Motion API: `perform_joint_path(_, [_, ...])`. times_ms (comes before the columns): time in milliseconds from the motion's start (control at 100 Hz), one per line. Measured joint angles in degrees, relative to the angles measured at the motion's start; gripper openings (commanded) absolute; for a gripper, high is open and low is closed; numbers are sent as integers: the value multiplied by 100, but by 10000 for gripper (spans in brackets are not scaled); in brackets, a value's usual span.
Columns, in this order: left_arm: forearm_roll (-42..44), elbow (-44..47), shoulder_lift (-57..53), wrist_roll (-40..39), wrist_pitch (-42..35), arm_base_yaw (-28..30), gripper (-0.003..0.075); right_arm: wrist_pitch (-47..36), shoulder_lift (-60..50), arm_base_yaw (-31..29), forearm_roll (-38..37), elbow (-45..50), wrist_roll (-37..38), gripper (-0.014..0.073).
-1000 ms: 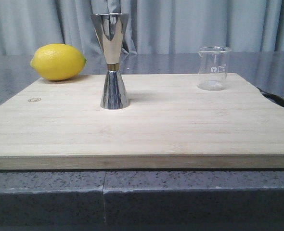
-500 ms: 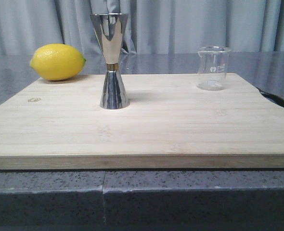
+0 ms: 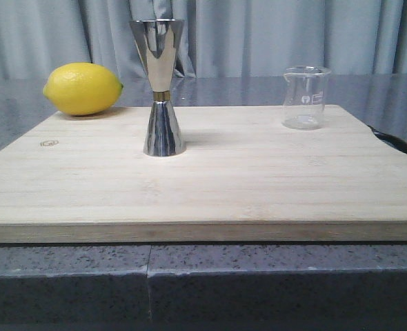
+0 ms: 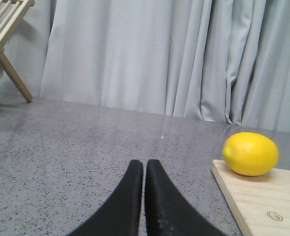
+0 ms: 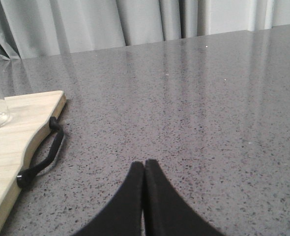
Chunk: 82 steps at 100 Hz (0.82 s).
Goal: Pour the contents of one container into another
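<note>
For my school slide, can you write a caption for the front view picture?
A lemon, a shiny steel jigger and a small glass beaker stand on a wooden board.

Bright yellow lemon [image 3: 83,88] on a pale blond wooden cutting board [image 3: 210,186] with faint straight grain and a black strap handle [image 5: 41,158]. Mirror-polished steel hourglass jigger [image 3: 161,86], thin gold band at the waist. Small clear glass beaker [image 3: 305,97] with white printed marks. Speckled dark grey surface [image 3: 259,276], pale grey-blue curtains [image 3: 293,34], both claws matte black.
</note>
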Motion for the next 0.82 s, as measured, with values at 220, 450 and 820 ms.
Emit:
perform_joint_path(220, [0,0,0,0,0,0,-19,35,0,0,-148,0,0,-71])
perform_joint_path(450, [0,0,0,0,0,0,-19,35,0,0,-160,0,0,-71])
perform_joint_path(820, [0,0,0,0,0,0,-19,35,0,0,-160,0,0,-71])
